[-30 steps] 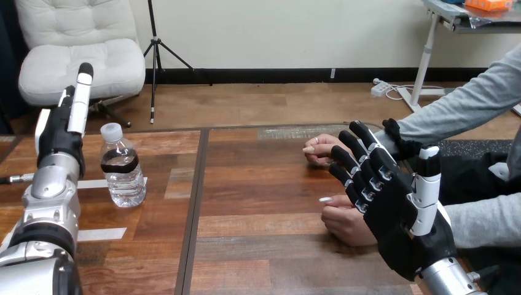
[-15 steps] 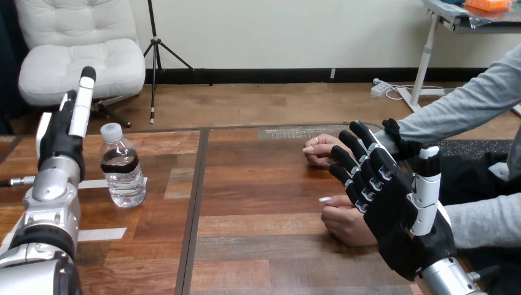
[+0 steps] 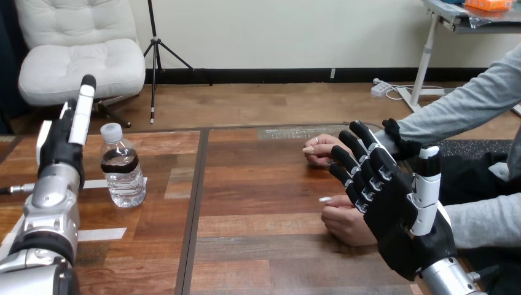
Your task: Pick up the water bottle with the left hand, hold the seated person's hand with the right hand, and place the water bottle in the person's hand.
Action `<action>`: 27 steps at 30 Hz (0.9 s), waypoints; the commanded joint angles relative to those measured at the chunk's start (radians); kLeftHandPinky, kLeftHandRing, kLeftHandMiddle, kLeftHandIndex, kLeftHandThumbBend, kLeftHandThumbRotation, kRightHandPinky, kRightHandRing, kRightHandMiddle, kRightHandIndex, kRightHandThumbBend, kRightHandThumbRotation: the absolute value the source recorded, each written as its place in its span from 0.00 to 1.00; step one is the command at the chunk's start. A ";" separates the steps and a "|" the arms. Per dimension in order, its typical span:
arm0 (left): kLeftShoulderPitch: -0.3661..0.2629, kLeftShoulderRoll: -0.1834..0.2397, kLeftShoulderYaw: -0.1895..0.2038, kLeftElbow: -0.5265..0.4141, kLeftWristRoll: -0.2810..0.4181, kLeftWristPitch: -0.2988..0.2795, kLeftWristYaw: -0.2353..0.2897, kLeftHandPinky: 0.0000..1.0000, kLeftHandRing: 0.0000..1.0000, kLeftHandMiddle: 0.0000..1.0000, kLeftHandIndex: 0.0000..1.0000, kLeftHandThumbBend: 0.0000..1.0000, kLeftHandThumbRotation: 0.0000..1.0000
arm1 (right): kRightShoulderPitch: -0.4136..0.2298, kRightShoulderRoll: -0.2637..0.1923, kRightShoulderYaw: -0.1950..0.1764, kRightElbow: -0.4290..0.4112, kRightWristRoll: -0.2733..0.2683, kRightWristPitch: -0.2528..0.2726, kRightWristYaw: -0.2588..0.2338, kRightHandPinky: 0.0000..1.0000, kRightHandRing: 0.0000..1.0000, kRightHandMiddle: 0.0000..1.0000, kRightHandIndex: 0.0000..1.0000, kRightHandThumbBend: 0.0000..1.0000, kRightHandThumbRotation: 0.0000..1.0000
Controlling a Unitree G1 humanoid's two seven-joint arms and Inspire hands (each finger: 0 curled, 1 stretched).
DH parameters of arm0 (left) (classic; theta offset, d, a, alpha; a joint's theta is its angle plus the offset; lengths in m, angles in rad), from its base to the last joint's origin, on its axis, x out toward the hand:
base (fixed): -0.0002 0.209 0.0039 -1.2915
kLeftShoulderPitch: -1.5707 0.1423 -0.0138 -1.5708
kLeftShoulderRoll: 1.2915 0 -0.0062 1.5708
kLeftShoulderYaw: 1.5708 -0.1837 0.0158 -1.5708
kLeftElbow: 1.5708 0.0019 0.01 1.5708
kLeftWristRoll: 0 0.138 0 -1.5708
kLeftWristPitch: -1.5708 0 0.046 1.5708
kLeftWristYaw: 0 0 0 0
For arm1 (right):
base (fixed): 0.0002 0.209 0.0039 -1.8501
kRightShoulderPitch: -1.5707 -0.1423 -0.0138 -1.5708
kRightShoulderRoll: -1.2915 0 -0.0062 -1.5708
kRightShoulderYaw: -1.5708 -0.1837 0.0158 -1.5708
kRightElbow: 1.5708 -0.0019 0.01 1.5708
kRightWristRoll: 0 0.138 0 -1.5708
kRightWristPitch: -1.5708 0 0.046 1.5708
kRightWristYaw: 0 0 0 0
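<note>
While the water bottle [image 3: 123, 167] stands upright on the left of the worktop [image 3: 258, 184], just right of the left hand [image 3: 60, 140] with straight, empty fingers [image 3: 82, 109], that hand should close around the bottle's middle without tipping it.

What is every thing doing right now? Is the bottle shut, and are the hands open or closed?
Bottle: upright on the table, cap on, nobody touching it.
Left hand: open, fingers straight and pointing forward, beside the bottle but apart from it.
Right hand: open, fingers straight, raised in front of the person's hands.
Person's farther hand: loosely curled, empty, on the table.
Person's nearer hand: loosely curled, empty, on the table.
</note>
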 commanded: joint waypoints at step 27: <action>0.012 -0.016 0.005 -0.004 -0.006 -0.018 0.012 1.00 1.00 1.00 1.00 0.72 1.00 | -0.036 0.012 -0.006 -0.048 0.013 -0.021 0.004 1.00 1.00 1.00 1.00 0.95 1.00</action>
